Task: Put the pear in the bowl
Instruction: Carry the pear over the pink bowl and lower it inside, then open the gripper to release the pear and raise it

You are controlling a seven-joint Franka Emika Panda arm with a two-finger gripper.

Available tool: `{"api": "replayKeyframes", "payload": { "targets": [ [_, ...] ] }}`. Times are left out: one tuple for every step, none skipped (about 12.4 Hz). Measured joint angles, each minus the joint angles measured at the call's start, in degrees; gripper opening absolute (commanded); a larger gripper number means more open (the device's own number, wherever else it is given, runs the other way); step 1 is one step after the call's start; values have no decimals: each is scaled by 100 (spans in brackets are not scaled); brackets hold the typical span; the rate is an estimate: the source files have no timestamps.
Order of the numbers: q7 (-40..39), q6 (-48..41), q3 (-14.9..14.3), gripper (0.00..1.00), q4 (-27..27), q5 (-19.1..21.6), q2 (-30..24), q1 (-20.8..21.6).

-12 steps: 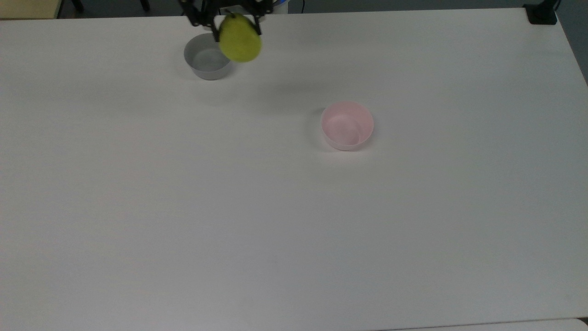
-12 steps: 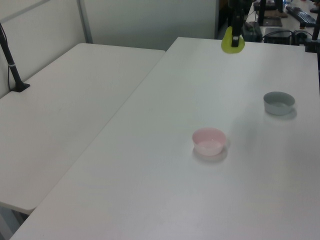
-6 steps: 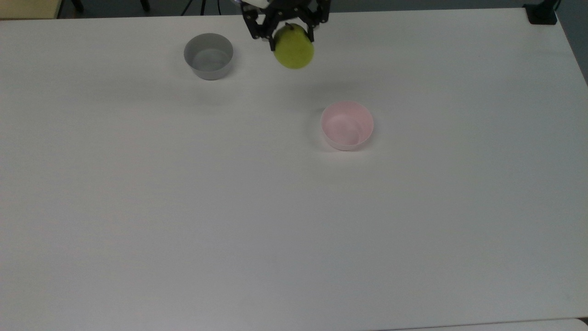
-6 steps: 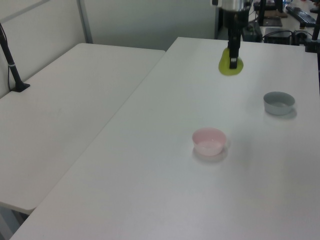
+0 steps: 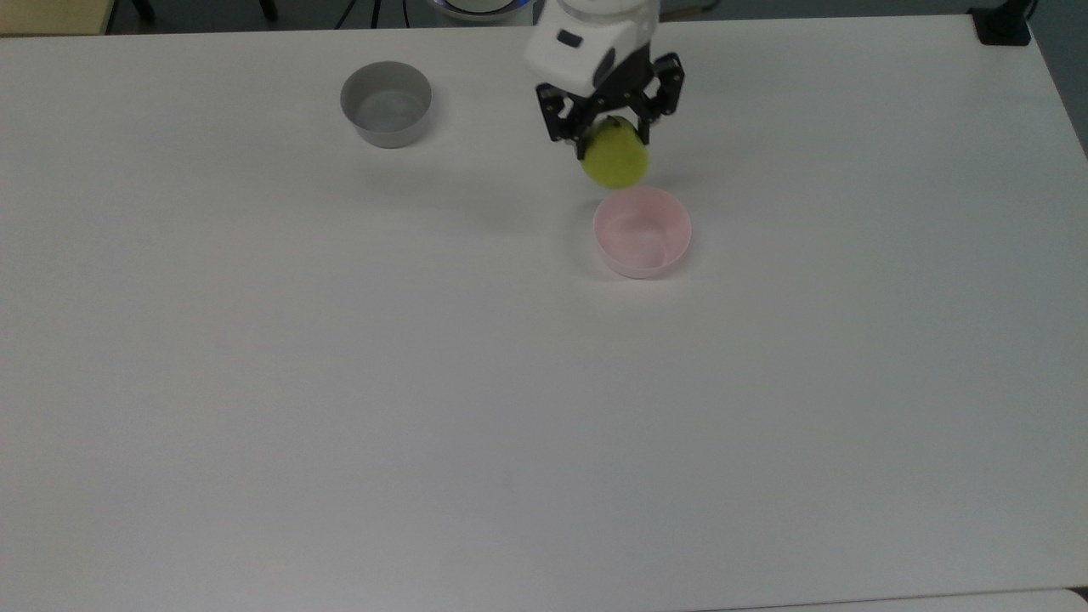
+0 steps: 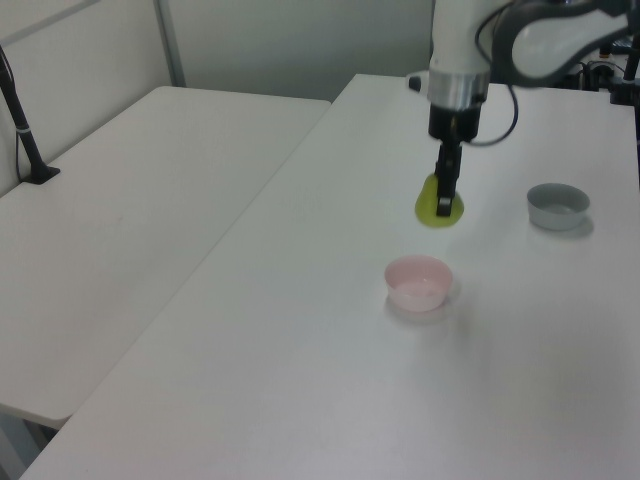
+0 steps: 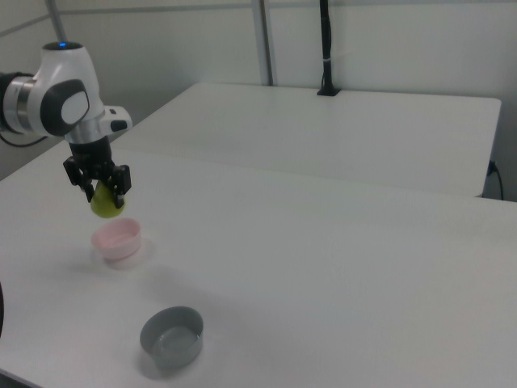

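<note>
My gripper is shut on the yellow-green pear, which hangs in the air above the table. In the top view the pear sits just above the upper left rim of the pale pink bowl. From the left view the pear hangs behind and above the bowl, with the gripper pointing down. The right view has the pear a little above the bowl, held by the gripper.
A grey round bowl stands apart near the top view's upper left, also seen as the grey bowl and the grey bowl. The white table stretches wide around both bowls. A second white table adjoins it.
The gripper carried the pear from beside the grey bowl rightward and down in the top view, ending close to the pink bowl. Both bowls stayed put.
</note>
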Motion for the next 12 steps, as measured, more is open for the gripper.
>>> {"api": "replayKeyframes", "payload": {
  "targets": [
    [86,162,74,16,-27,0,113,2],
    [133,370,118,16,-41,0,290,8],
    [137,501,124,16,-45,0,408,19],
    [137,690,125,16,-46,0,569,50],
    [137,798,125,16,-47,0,654,73],
    [139,966,125,16,-47,-1,785,114],
    [144,1073,126,16,-48,-20,893,145],
    [152,1181,126,16,-48,-40,990,154],
    [155,1303,125,20,-48,-47,1091,154],
    [156,1402,125,22,-48,-48,1172,154],
    [156,1438,125,31,-48,-49,1215,154],
    [159,1449,125,36,-46,-49,1239,159]
  ]
}}
